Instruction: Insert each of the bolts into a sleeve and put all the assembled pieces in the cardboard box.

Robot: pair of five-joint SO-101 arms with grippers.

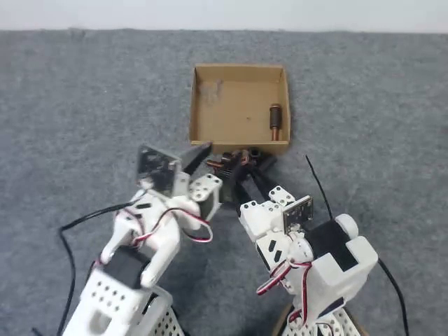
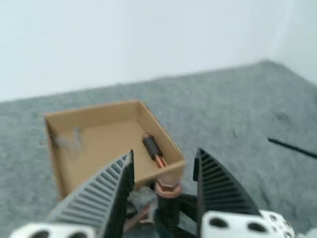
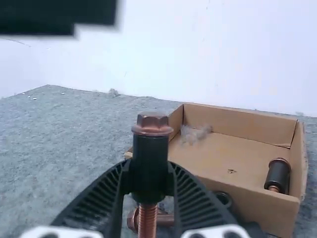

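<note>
Upright sleeved bolt held just in front of the cardboard box (image 1: 194, 105)
The right gripper (image 3: 148, 181) pinches a black sleeve (image 3: 149, 158) with a copper bolt (image 3: 151, 124) through it. The left gripper (image 2: 165, 157) is close by, jaws spread. One assembled piece (image 1: 275, 119) lies inside the box. The loose parts (image 3: 132, 219) by the box front are mostly hidden.

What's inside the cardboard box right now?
One assembled bolt-and-sleeve piece lies along one side of the cardboard box, plus a fluff wisp. In the wrist views the near wall hides the floor behind it.
</note>
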